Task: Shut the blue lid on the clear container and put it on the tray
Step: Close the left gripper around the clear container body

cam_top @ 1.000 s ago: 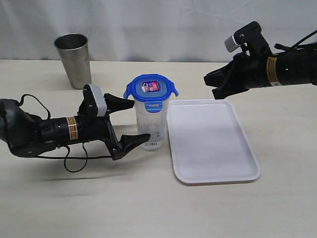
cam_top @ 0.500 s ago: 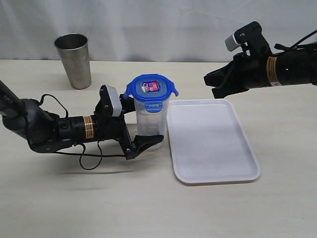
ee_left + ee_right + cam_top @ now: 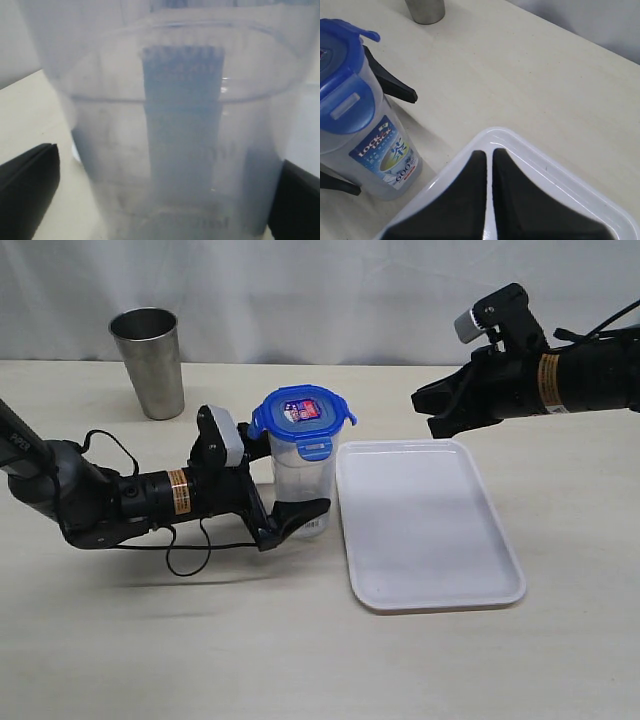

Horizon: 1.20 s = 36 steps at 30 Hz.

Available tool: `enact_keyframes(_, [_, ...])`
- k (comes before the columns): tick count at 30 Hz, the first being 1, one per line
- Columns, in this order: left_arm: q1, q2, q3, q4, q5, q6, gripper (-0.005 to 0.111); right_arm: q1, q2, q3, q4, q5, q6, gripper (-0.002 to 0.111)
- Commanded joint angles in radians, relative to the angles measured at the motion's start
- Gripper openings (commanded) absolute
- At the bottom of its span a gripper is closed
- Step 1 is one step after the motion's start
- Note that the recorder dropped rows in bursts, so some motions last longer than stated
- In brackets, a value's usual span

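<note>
The clear container [image 3: 300,480] stands on the table [image 3: 300,660] just beside the white tray's [image 3: 430,530] near-left edge, not on it. The blue lid [image 3: 302,415] sits on its mouth, the front flap folded down and the side flaps sticking outward. The left gripper [image 3: 290,480] lies low along the table with its jaws spread wide, one finger on each side of the container's lower half; I can't tell whether either one touches it. The right gripper [image 3: 424,412] hangs above the tray's far side, pinched closed on nothing. A steel cup [image 3: 148,360] stands well off at the back left.
</note>
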Motion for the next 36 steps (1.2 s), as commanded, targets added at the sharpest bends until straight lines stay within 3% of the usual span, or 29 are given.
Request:
enact_keyframes(1, [-0.003, 0.001, -0.009, -0.015, -0.048, 0.001, 0.103, -0.005, -0.004, 0.004, -0.003, -0.009, 0.004, 0.004])
enact_keyframes(36, [-0.010, 0.001, -0.009, -0.023, -0.048, -0.005, 0.102, -0.005, -0.004, 0.004, -0.004, -0.011, 0.019, 0.004])
